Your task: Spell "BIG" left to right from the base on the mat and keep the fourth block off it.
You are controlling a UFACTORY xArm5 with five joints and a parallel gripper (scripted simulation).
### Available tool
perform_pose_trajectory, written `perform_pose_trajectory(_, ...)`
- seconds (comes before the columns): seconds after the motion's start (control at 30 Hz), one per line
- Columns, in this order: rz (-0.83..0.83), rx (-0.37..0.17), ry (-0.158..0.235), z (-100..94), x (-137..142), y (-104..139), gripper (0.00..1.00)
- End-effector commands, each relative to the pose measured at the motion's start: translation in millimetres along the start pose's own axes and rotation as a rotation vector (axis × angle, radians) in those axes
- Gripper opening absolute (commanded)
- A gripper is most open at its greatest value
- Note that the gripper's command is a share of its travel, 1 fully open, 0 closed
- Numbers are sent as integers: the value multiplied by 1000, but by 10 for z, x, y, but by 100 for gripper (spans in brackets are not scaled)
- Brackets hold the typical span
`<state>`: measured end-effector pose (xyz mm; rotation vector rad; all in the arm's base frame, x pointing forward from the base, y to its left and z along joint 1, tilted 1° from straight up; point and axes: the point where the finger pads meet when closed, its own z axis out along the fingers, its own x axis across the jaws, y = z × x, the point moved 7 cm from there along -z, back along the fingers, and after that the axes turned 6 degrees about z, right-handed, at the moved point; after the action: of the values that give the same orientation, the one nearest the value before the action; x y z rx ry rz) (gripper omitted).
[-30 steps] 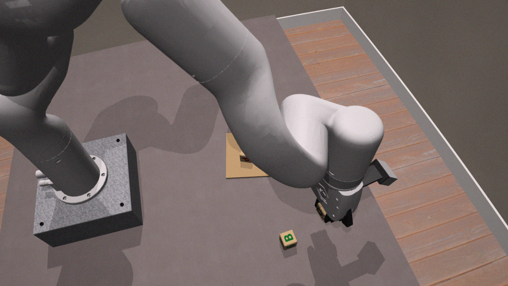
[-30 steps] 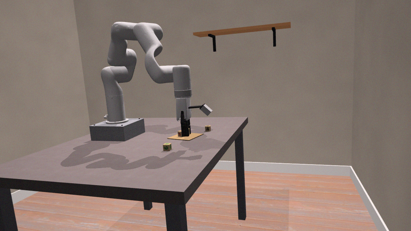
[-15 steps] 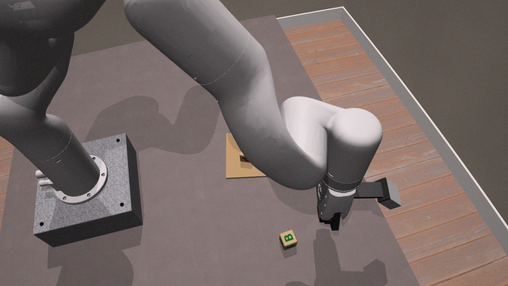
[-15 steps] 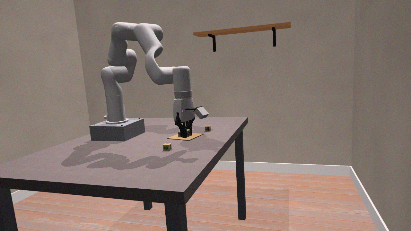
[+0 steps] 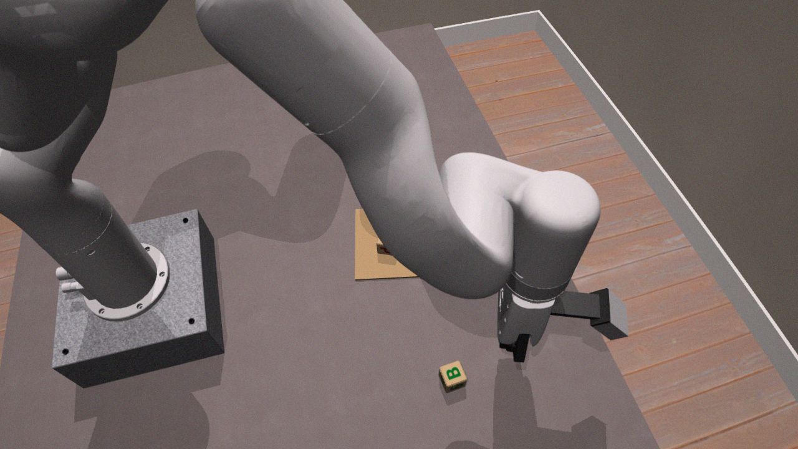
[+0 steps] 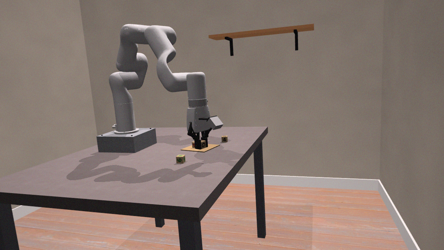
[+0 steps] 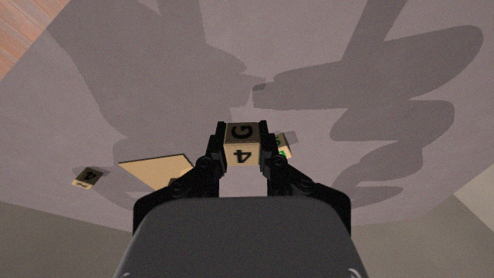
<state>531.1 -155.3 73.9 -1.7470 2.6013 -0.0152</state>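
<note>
Currently the placing of the G is in hand: the gripper [image 5: 519,348] [image 6: 201,142] [image 7: 242,132], part-closed, grips the G block [image 6: 202,144] [image 7: 242,133] near the tabletop's far edge from the base, and the next move apparently calls for setting it down on the bare tabletop, off the mat [image 5: 368,267] [image 6: 214,146] [image 7: 158,164].

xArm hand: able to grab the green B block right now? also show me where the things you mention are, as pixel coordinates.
Probably not yet: the hand [image 5: 514,350] [image 6: 201,145] [image 7: 242,132] is shut on the G block [image 6: 203,144] [image 7: 242,144]. Nothing seems to cover the green B block [image 5: 452,375] [image 6: 180,159] [image 7: 284,145] from above, so approach looks free once unloaded.
</note>
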Motion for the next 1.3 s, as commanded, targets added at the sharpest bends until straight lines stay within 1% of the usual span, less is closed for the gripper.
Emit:
perform_pose_trajectory(0.0, 1, 13, -1, -15, -1, -7, 27)
perform_pose_trajectory(0.1, 1, 21, -2, -13, 0, -3, 27)
perform_pose_trajectory(0.2, 1, 65, -7, -7, 3, 25, 27)
perform_pose_trajectory(0.27, 0, 112, -12, -6, 8, 60, 27)
perform_pose_trajectory(0.4, 0, 239, -25, 15, 22, 151, 27)
perform_pose_trajectory(0.57, -1, 361, -37, 44, 36, 237, 27)
perform_pose_trajectory(0.63, -1, 361, -37, 44, 36, 237, 27)
perform_pose_trajectory(0.7, -2, 451, -45, 68, 45, 301, 27)
perform_pose_trajectory(0.77, -2, 481, -48, 80, 48, 319, 27)
perform_pose_trajectory(1.13, -4, 755, -74, 195, 71, 489, 27)
perform_pose_trajectory(1.2, -4, 755, -74, 195, 71, 489, 27)
perform_pose_trajectory(1.27, -4, 827, -81, 233, 75, 526, 27)
